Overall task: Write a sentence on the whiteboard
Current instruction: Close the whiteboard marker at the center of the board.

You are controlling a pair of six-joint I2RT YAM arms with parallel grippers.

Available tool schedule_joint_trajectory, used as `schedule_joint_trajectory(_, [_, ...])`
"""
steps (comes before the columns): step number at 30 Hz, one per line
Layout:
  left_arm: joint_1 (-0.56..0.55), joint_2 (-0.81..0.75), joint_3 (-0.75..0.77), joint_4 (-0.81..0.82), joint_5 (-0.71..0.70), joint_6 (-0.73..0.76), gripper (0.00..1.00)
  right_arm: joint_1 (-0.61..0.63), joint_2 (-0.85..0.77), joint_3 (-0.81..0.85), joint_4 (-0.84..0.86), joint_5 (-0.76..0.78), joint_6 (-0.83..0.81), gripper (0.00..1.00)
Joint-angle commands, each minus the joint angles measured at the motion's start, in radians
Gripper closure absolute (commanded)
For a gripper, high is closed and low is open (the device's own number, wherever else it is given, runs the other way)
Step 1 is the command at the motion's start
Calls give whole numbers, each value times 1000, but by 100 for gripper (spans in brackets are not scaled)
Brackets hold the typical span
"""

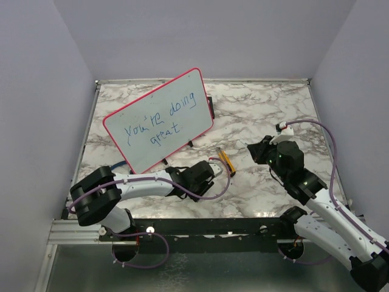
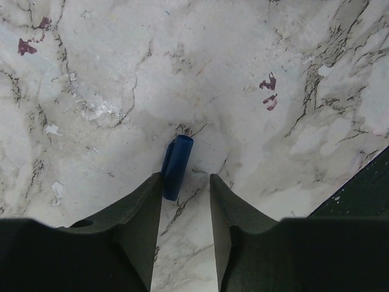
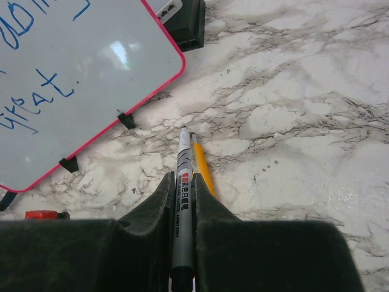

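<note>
I see a white marble-patterned surface (image 1: 267, 115) with grey veins, closed in by plain lavender-grey walls (image 1: 200, 36) on three sides. The light is even, and a metal rail (image 1: 73, 231) runs along the near edge.

Right pincer (image 3: 183, 178) covers the marker (image 3: 184, 149) toward its rear; the picture edge crops whiteboard (image 3: 103, 67) and sentence (image 3: 37, 97).

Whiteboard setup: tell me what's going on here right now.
The pale, red-framed whiteboard sits on the marble table with a blue handwritten sentence, "you're doing great", on it. The right gripper is shut on a grey-white marker pen, beside a yellow utility knife lying on the table. The left gripper, jaws apart, is down at a small blue cap, not gripping it. The writing looks finished; capping the marker is probably next.
</note>
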Motion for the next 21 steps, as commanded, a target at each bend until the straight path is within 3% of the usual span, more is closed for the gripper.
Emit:
schedule_joint_trajectory(1, [-6, 34, 8, 16, 8, 1, 62, -6, 0, -12, -4, 6, -6, 99])
schedule_joint_trajectory(6, [-6, 40, 7, 17, -3, -6, 63, -6, 1, -11, -3, 7, -9, 99])
schedule_joint_trajectory(10, [-7, 43, 4, 17, -17, -14, 70, -6, -3, -17, -2, 9, -7, 100])
schedule_joint_trajectory(17, [-17, 4, -1, 16, -45, -15, 93, -6, -5, -24, -15, 9, -9, 99])
schedule_joint_trajectory(21, [-18, -92, -3, 17, -107, 15, 100, -6, 22, -13, -24, -44, -36, 100])
